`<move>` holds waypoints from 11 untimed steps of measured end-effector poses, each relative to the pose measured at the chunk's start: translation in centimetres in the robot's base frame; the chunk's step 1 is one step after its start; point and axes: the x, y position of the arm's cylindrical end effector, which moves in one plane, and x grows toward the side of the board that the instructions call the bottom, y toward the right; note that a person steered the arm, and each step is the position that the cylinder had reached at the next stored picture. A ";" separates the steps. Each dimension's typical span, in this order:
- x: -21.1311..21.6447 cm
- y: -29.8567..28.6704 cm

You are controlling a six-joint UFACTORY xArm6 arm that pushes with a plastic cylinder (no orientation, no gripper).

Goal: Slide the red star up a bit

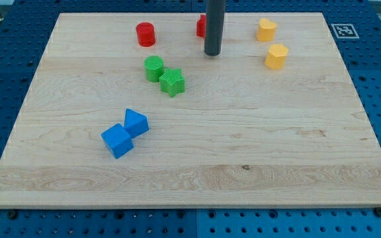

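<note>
Red star point(201, 26) is seen near the view's top, mostly hidden behind the rod; my tip point(211, 53), a bare rod gripping nothing, is set just below it. A short upward push is judged to be called for.

No words, numbers or brand names can be read anywhere. The only sign is a black-and-white square marker point(342, 30), a coded pattern, sitting on the counter's point(243, 145) corner at the view's top right.
</note>
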 end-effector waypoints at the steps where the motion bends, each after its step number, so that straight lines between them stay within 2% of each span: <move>1: -0.2 0.0; 11: -3.2 0.0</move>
